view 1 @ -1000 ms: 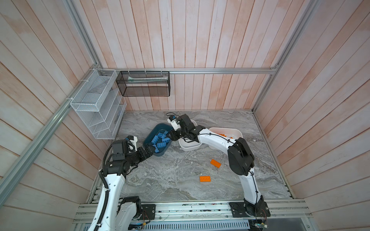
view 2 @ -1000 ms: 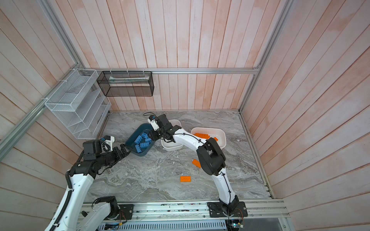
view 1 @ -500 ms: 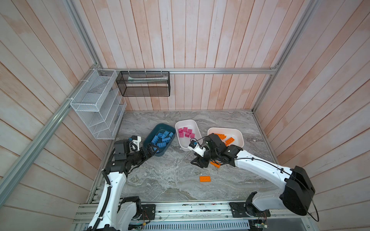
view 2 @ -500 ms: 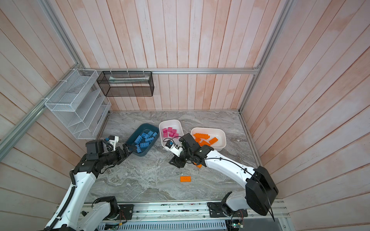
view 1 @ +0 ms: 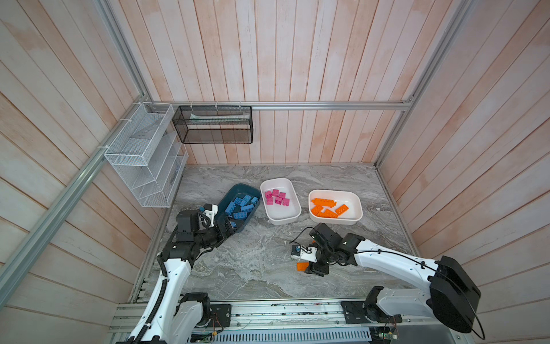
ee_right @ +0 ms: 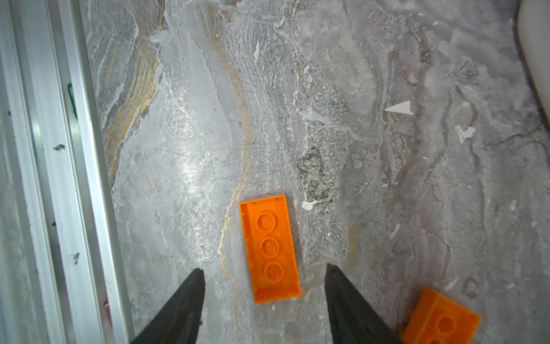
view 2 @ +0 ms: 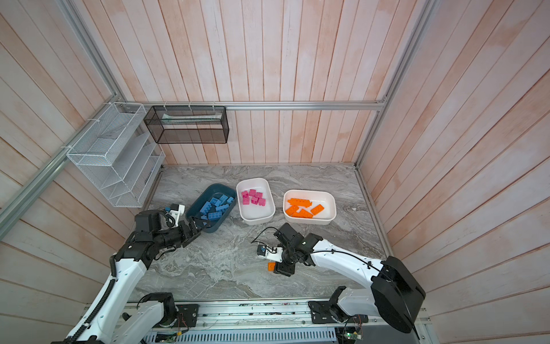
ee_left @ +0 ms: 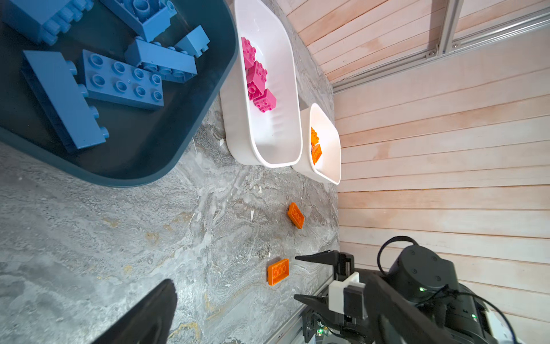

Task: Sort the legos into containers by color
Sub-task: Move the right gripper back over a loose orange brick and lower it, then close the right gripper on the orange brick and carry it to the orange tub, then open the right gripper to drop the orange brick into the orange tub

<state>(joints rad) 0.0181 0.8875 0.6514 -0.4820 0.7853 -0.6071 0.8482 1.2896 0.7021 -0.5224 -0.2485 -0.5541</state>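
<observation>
Overhead, in both top views, three tubs stand in a row on the marble table (view 1: 256,277): the teal tub (view 1: 238,185) holds the blue legos (view 1: 239,206), the middle white tub (view 1: 278,180) holds the pink legos (view 1: 277,198), and the end white tub (view 1: 334,192) holds the orange legos (view 1: 326,207). The left end effector (view 1: 231,227) hovers over the teal tub's near corner, its fingers spread wide with nothing between them. The right end effector (view 1: 316,269) points down at the table, just beside a loose orange brick (view 1: 301,266) that lies well apart from the tubs. From the left wrist, the blue legos lie jumbled in the teal tub, a second loose orange brick (ee_left: 295,215) rests on the table between the white tubs and the first brick, and the right end effector shows two parted fingers gripping nothing. From the right wrist, the loose orange brick lies flat, hollow underside up, its near end flanked by the two released fingertips (ee_right: 195,280) with a gap on each side; the second loose orange brick sits just outside one finger.
</observation>
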